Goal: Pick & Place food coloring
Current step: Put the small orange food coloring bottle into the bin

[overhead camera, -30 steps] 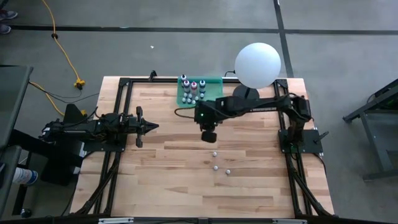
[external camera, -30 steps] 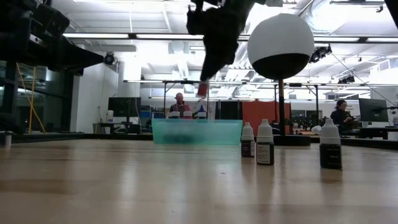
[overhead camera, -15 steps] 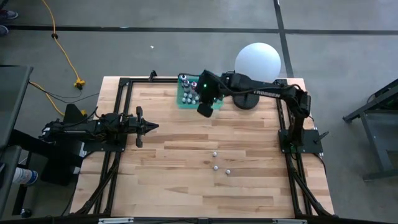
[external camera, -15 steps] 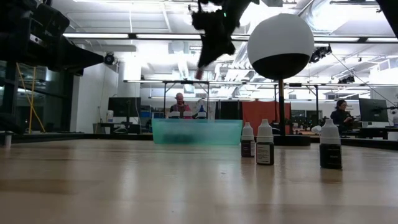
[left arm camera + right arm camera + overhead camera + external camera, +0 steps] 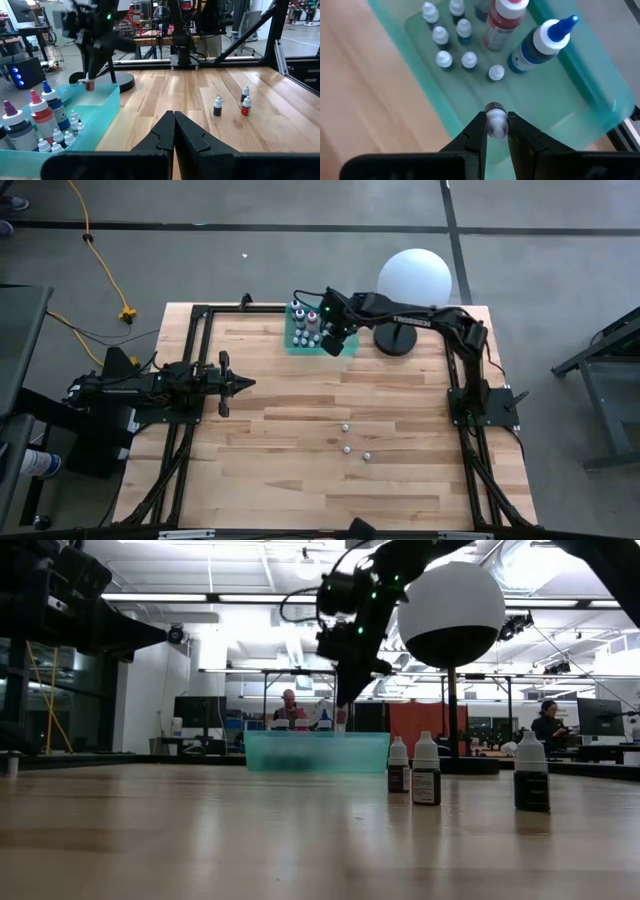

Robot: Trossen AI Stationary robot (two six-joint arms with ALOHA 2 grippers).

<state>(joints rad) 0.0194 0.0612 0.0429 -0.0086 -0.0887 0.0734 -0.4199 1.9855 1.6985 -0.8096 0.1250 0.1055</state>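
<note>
My right gripper (image 5: 496, 125) is over the near right part of the teal tray (image 5: 345, 351), shut on one tiny food coloring bottle (image 5: 90, 85). The tray holds several more bottles (image 5: 462, 60), among them larger red (image 5: 501, 22) and blue (image 5: 540, 45) ones, standing on their bases. Three small bottles (image 5: 347, 449) stand upright on the wooden table near its middle, also seen in the low view (image 5: 426, 770). My left gripper (image 5: 248, 383) waits shut at the table's left side, level. My right gripper pinches the tiny bottle by its whitish cap end (image 5: 496, 124) between the two fingertips. The fingers come from above, slanting down toward the tray. The dark reddish body (image 5: 90, 86) hangs below the fingers, clear of the tray floor.
A big white globe lamp (image 5: 413, 280) stands on its dark base (image 5: 395, 340) right beside the tray, at the far right. Black frame rails (image 5: 200, 315) run along the table's edges. Bare wood lies between the tray and the three standing bottles.
My right gripper has swung from above the table's middle toward the far edge, carrying the bottle, and has rolled on the way. It now stands over the tray, lower than half a second ago. The three bottles on the table have not moved.
</note>
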